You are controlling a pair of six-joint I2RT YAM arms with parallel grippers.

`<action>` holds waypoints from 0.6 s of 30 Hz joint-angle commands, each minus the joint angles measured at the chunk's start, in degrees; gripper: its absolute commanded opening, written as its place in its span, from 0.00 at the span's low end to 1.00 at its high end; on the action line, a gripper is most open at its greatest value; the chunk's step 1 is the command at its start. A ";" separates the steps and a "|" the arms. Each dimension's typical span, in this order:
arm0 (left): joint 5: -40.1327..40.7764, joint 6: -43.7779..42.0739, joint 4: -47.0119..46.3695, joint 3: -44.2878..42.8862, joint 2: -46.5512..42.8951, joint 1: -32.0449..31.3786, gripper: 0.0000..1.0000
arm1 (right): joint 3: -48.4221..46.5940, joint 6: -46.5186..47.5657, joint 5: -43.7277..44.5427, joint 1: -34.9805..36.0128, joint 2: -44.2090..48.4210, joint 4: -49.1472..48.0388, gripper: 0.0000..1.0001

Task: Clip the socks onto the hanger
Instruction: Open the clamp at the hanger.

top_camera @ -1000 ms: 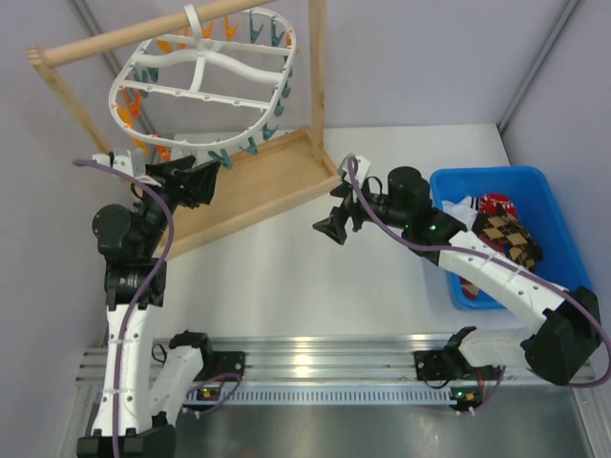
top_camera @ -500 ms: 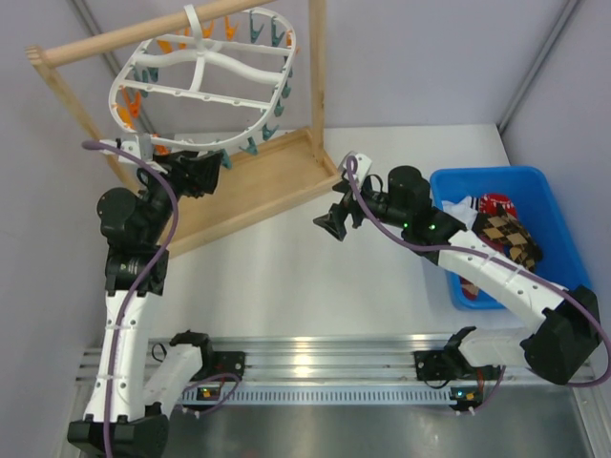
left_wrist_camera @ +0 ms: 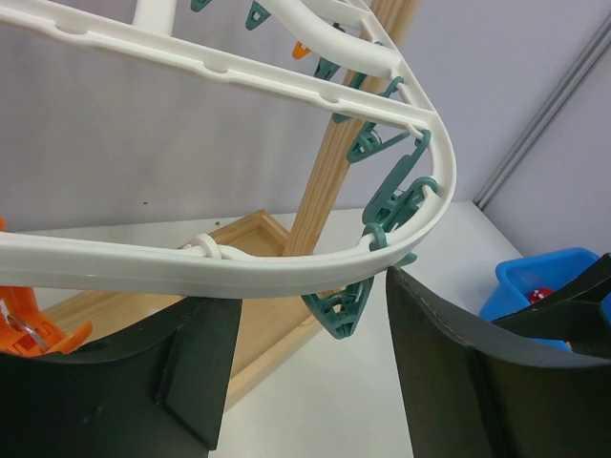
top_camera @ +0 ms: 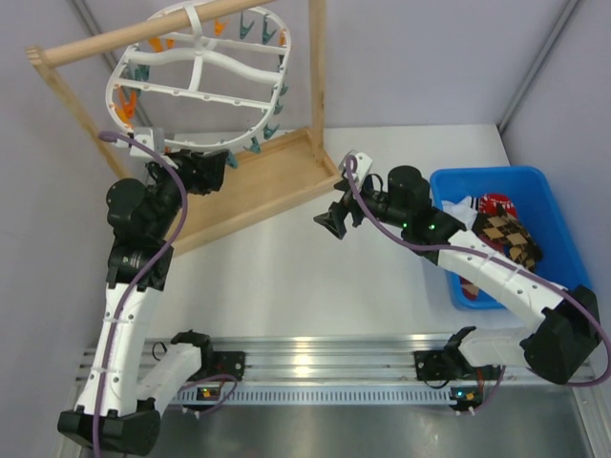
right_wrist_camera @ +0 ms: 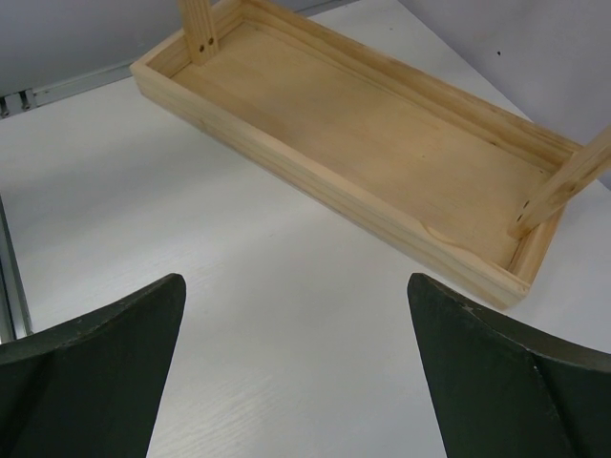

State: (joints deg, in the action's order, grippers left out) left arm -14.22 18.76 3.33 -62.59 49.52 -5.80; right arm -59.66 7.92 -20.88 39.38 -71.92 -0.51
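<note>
**Item record: drying station, white table in a grey-walled booth**

**Surface.** A white table (top_camera: 315,277), matt and faintly grained. An aluminium rail (top_camera: 315,358) crosses its near edge and carries both arm bases.

**Room.** Plain pale grey wall panels (top_camera: 430,57) close the back and both sides. Thin metal struts run diagonally up the corners.

**Wooden rack.** A shallow pine tray base (right_wrist_camera: 382,134) lies at the table's far left, set at an angle. Its uprights carry a round pole (top_camera: 124,38).

**Hanger** (left_wrist_camera: 239,279). A white oval frame with crossbars hangs tilted from the pole. Teal clips (left_wrist_camera: 336,310) hang along its rim, with an orange clip (left_wrist_camera: 29,334) at its left end. No sock is clipped to it.

**Socks** (top_camera: 501,234). They lie heaped in a blue bin (top_camera: 487,173) at the table's right edge, well apart from the hanger. An argyle one lies on top, with red and white ones behind it.

**Left gripper** (left_wrist_camera: 305,324). It is raised to the hanger's lower rim. The jaws stand apart with nothing held. The rim crosses just above the fingertips and one teal clip hangs between them. Whether a finger touches the rim cannot be told.

**Right gripper** (right_wrist_camera: 296,363). It hangs over bare table at mid-table, near the tray's corner. The jaws are spread wide and hold nothing.
</note>
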 commanded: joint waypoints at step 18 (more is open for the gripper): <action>2.00 -2.33 1.24 -0.96 -0.83 -0.61 0.69 | -0.64 0.95 0.32 0.97 -0.33 -2.30 1.00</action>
State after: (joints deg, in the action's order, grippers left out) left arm -11.11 17.19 5.74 -62.59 49.39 -6.42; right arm -59.66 7.97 -20.64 39.38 -72.97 -0.62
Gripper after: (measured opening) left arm 0.689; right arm 0.996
